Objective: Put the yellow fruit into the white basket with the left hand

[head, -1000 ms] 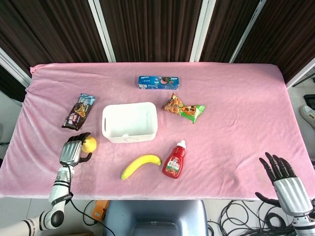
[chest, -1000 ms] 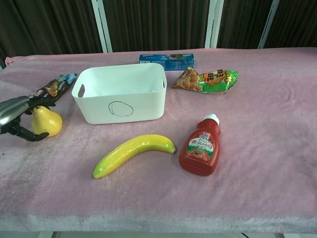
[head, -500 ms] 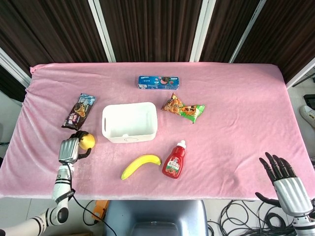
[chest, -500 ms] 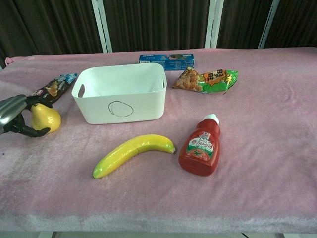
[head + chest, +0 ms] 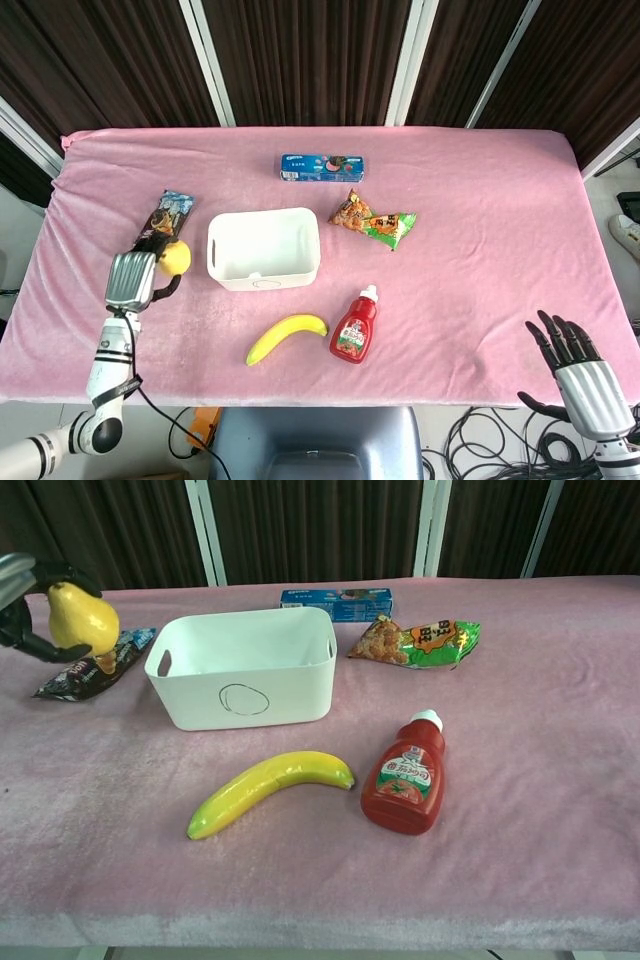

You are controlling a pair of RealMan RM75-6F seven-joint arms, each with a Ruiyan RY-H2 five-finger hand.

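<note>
Yellow pear (image 5: pixel 80 620) is gripped by left hand (image 5: pixel 132 277), raised left of white basket (image 5: pixel 245 668), above choc wrapper (image 5: pixel 85 670). Banana (image 5: pixel 270 790) & ketchup bottle (image 5: pixel 405 780) are seen nearer. Right hand (image 5: pixel 580 370) is spread, off bench (image 5: pixel 480 280).

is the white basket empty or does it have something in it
Empty: the white basket shows only bare white inside in both views, and the pear is outside it in the left hand.

My left hand (image 5: pixel 133 277) holds the pear (image 5: pixel 176 257) at frame left, above the table (image 5: pixel 480 250) and just left of the basket (image 5: pixel 263 248); the chocolate bar (image 5: pixel 165 221) lies behind it; the cookie box (image 5: pixel 322 166) sits above the basket, the snack bag (image 5: pixel 371 220) to its right; the banana (image 5: pixel 286 337) and ketchup bottle (image 5: pixel 356 326) lie below; my right hand (image 5: pixel 578 368) is at the lower right corner.
</note>
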